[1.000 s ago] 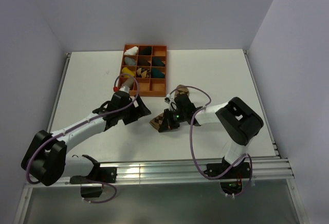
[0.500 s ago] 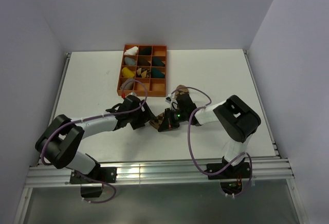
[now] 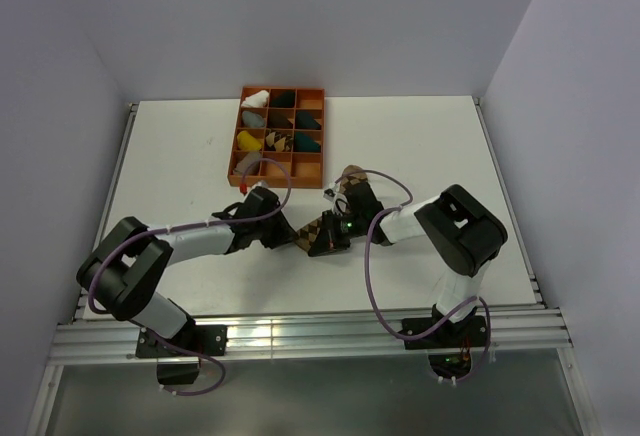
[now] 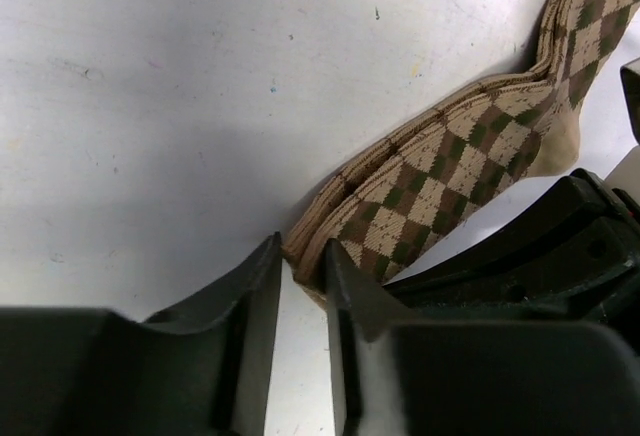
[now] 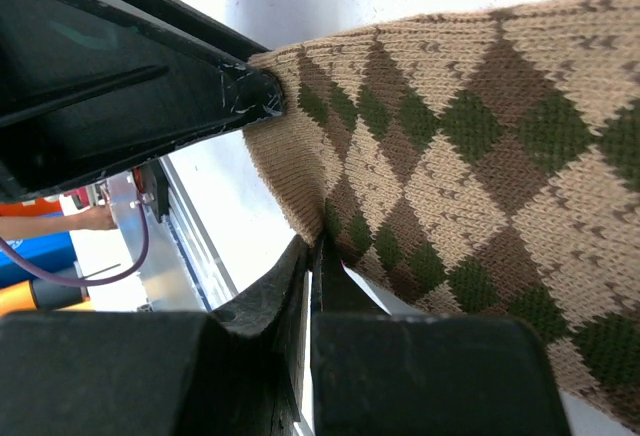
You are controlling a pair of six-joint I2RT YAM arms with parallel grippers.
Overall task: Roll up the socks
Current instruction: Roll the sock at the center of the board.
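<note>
The socks (image 3: 319, 227) lie stacked mid-table, tan and dark argyle, running up towards the back right. In the left wrist view the socks (image 4: 440, 171) show a diamond pattern over a ribbed tan edge. My left gripper (image 4: 300, 261) has its narrow jaws on their near end, fabric pinched between the tips. From the top, the left gripper (image 3: 289, 237) sits just left of the fabric. My right gripper (image 5: 312, 246) is shut on a fold of the argyle socks (image 5: 470, 146), close beside the left gripper's black fingers (image 5: 130, 76). From above, the right gripper (image 3: 326, 240) meets the same end.
An orange compartment tray (image 3: 284, 88) stands at the back centre with white, black, teal, yellow and grey sock bundles (image 3: 306, 142) in it. Purple cables loop over both arms. A metal rail (image 3: 300, 328) runs along the near table edge.
My left arm has swung right to the socks' end, and its jaws have gone from wide open to closed on the fabric. The right gripper has stayed shut in place.
</note>
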